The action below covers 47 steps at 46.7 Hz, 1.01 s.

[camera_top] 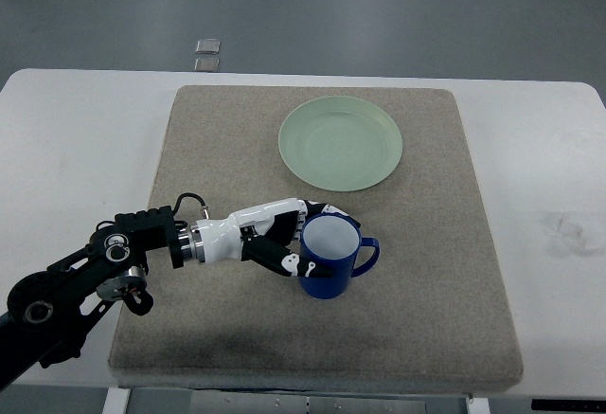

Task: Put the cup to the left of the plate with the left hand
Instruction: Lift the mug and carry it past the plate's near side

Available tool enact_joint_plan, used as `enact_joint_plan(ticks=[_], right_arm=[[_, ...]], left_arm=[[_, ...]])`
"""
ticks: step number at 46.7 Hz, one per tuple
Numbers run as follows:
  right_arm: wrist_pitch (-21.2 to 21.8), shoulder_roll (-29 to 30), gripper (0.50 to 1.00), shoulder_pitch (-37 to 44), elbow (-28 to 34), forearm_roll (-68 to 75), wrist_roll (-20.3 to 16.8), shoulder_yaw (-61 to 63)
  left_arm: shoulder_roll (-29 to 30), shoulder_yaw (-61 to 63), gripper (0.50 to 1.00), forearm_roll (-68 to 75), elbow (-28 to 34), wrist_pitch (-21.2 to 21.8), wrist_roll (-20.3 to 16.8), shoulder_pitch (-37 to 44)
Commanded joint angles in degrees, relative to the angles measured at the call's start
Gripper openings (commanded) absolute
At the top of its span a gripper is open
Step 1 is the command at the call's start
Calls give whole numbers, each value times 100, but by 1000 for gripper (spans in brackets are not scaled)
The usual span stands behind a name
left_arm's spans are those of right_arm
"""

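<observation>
**Left hand on cup, mat front half**

Left arm (85, 277): black, enters from the mat's front-left corner. Left hand (284, 239): white and black, fingers curled round the cup's left side, holding it.

Cup (329, 261): blue outside, white inside, upright, handle pointing right. It stands on the mat's front half, near centre, right of the hand, touching it.

Plate (341, 143): pale green, near the mat's back edge, apart from the cup.

Mat (454, 272): grey-brown, on the white table (66, 149). Bare mat lies left of the plate and right of the cup.
</observation>
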Motion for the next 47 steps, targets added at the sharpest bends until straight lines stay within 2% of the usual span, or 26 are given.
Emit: enact_joint_plan(ticks=[1,7,9,12,16,20,30,47], right_arm=[[1,0,932,0,0,0,0,0],[1,0,932,0,0,0,0,0],[1,0,932,0,0,0,0,0],[0,0,932,0,0,0,0,0],[1,0,932,-9,0,0,0,0],[1,0,932,0,0,0,0,0],[0,0,932,0,0,0,0,0],[1,0,932,0,0,0,0,0]], left_arm=[[6,-65,671,-9,-8,0,-15,-54],[68,-231,660,-44,1,0,-216,-177],[86,-346,604,-44,1,0,-278,-186],[112,-512,585,-62,1,0,-305,-213],[173,-829,516,-70,18,0,-305,-213],[235,-1084,500,-88,45,0,-322,-213],[481,-1559,500,-272,431,0,-366,-300],[604,-1831,500,-440,1916,0,-428,-599]])
